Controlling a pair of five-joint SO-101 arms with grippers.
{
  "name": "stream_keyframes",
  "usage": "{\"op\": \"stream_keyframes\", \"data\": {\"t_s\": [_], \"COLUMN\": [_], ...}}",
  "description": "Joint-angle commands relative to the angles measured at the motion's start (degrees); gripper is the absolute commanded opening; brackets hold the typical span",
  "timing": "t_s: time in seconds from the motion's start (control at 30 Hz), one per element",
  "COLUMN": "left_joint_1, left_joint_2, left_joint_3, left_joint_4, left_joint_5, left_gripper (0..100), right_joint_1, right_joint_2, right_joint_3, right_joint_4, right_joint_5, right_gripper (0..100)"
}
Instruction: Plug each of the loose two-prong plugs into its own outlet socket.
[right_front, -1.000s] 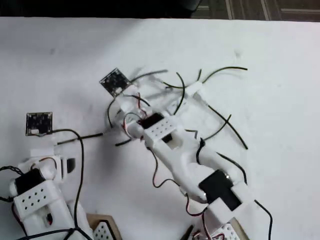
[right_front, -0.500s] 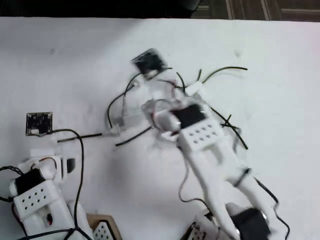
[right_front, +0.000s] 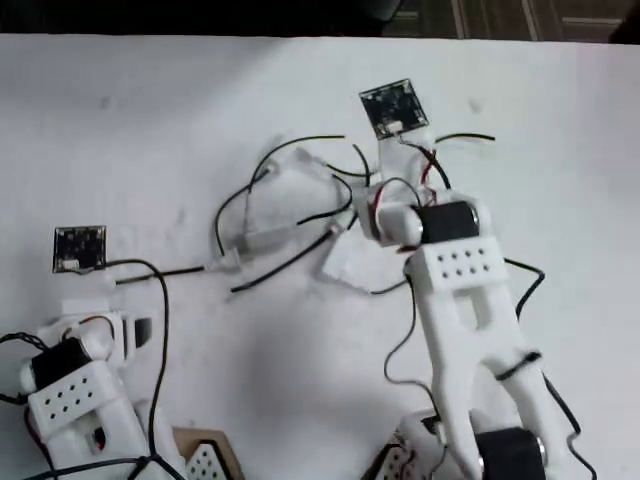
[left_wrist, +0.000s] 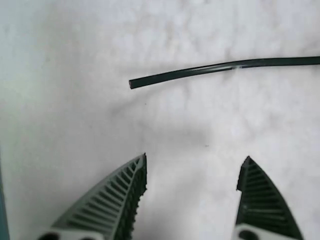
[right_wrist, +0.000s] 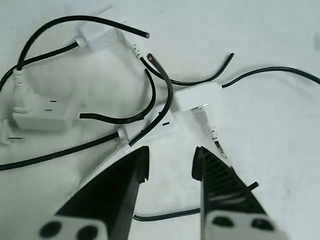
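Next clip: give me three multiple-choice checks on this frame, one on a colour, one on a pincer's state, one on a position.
1. The loose cords are: A red; B black; C yellow.
2. The left pincer is: A shut on a cord; B open and empty; C shut and empty.
3. The right pincer hangs: A over the cords; B touching the left pincer; C at the far left.

Key: 1 B, every loose cord looks black. 2 B, its jaws stand apart with nothing between. 3 A, the cords lie right beneath it.

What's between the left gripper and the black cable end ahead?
Bare white tabletop separates the left gripper from the thin black cable, seen in the left wrist view.
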Motion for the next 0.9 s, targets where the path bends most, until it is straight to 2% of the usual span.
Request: {"op": "stream_keyframes", "data": {"t_s": [0.0,0.13,0.37,0.6,0.73,0.87], "left_joint_1": [-0.2,-0.1,-0.1,-0.1,-0.1,-0.1], "left_joint_2": [-1.2,-1.2,-1.2,-1.2,-1.2,-1.2], "left_joint_3": [-0.4,-0.4,-0.4,-0.4,-0.4,-0.3], "left_joint_4": [-1.1,-1.1,-1.1,-1.1,-1.1,-1.1], "left_joint_5": [0.1,0.1,0.1,0.1,0.1,0.1], "left_gripper": [29,29,29,29,29,29], "right_joint_1": [0.2,-1.9,-2.9,-3.1,-6.3,-8.2], "right_joint_2": [8.7,18.7,27.2,26.0,23.2,24.7], "right_joint_3": [-1.0,-1.8,-10.5,-10.5,-10.5,-10.5], "right_joint_4": [-4.7,-11.6,-9.4,-8.5,-6.7,-9.8], "right_joint_5": [-0.6,-5.4,-12.6,-13.4,-13.5,-13.4], "right_gripper": [14.2,14.4,14.2,14.1,14.1,14.1]}}
